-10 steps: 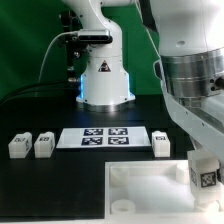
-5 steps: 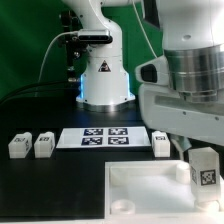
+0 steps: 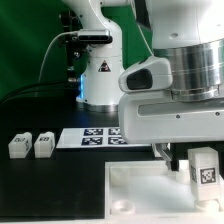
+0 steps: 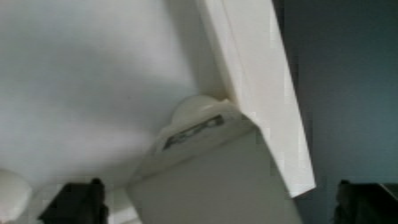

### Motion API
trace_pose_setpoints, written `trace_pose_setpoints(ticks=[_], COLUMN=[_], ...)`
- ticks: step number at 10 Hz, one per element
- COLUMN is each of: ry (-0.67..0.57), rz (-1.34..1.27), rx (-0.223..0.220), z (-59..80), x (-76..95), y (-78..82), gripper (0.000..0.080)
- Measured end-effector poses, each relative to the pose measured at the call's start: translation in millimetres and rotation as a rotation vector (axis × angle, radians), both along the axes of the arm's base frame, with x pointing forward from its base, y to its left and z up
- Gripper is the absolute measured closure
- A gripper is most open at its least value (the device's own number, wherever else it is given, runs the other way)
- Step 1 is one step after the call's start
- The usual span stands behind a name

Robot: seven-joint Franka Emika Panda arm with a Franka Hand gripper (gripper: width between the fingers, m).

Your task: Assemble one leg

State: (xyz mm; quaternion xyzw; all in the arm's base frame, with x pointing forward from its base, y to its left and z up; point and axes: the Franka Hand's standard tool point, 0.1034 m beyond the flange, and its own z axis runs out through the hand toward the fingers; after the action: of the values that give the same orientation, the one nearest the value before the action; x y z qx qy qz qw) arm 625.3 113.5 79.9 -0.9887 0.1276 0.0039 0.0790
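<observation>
A leg [image 3: 204, 170], a small white post with a black-and-white tag, stands at the right corner of the white panel [image 3: 140, 185]. In the wrist view the same leg [image 4: 214, 165] lies close below the camera, against the panel's raised edge [image 4: 249, 60]. My gripper [image 4: 222, 205] is open. Its dark fingertips [image 4: 75, 203] stand on either side of the leg with gaps to it. In the exterior view the arm's bulky wrist [image 3: 175, 95] hangs over the leg and hides all but one of the fingers. Two more legs [image 3: 18, 146] [image 3: 43, 145] lie at the exterior view's left.
The marker board [image 3: 88, 138] lies on the black table behind the panel, its right part covered by the arm. The robot's white base [image 3: 100, 75] stands at the back centre. A green backdrop closes the back left.
The arm's wrist has swung toward the exterior view's left, now covering the marker board's right part and the leg that lay beside it. The leg on the panel corner has not moved.
</observation>
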Motion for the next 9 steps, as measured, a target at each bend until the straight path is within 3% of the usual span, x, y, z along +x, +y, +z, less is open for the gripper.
trace_pose_setpoints(ticks=[2, 3, 4, 6, 9], ry=[-0.025, -0.023, -0.023, -0.007, 0.077], rz=[0.176, 0.169, 0.169, 0.046, -0.26], rx=[-0.041, -0.04, -0.04, -0.038, -0.027], z=[1.3, 0.8, 0.8, 0.8, 0.1], x=[0.0, 0.0, 0.0, 0.2, 6.6], y=[5.6, 4.1, 3.7, 3.3, 3.0], gripper=[0.0151, 0.0274, 0.0274, 0.0505, 0.0505])
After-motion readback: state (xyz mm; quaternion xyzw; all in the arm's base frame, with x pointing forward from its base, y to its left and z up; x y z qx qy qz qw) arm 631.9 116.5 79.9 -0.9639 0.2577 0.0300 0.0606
